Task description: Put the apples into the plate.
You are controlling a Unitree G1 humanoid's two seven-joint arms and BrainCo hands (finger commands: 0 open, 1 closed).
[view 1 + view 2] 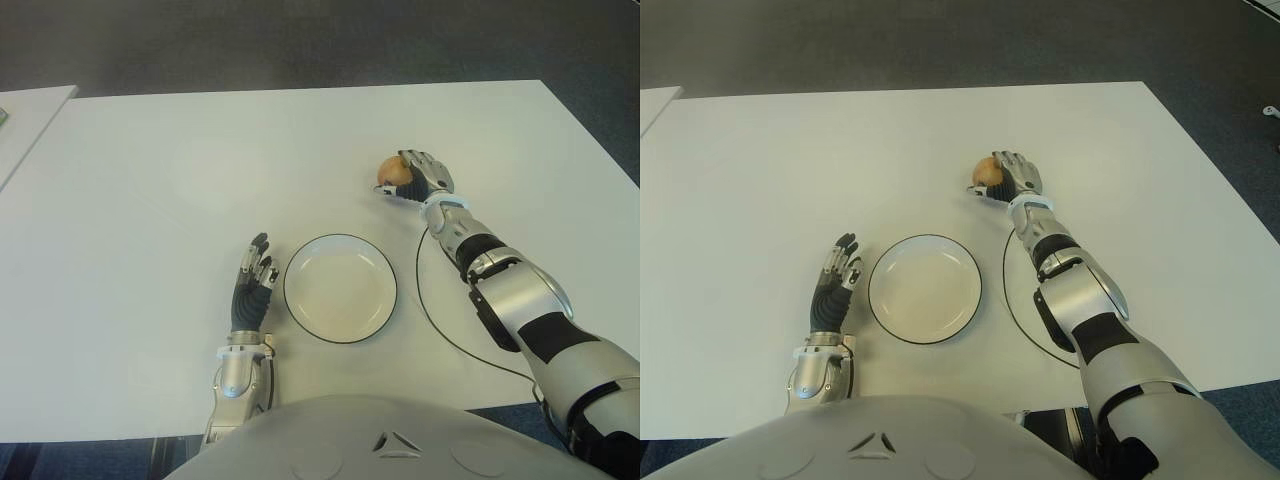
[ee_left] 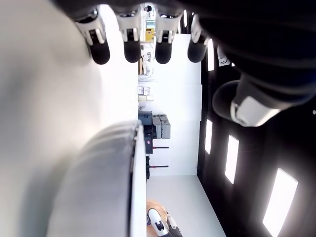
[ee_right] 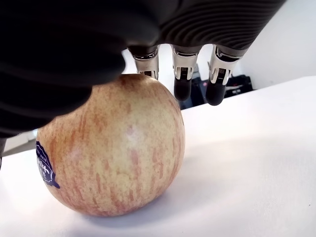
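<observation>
One yellow-red apple with a blue sticker stands on the white table, behind and to the right of the plate. My right hand is against the apple's right side, palm over it. In the right wrist view its fingers reach past the apple and are not closed round it. The white plate with a dark rim holds nothing. My left hand shows open just left of the plate.
A thin black cable curves over the table to the right of the plate, under my right forearm. A second white table borders the far left. Dark floor lies beyond the far edge.
</observation>
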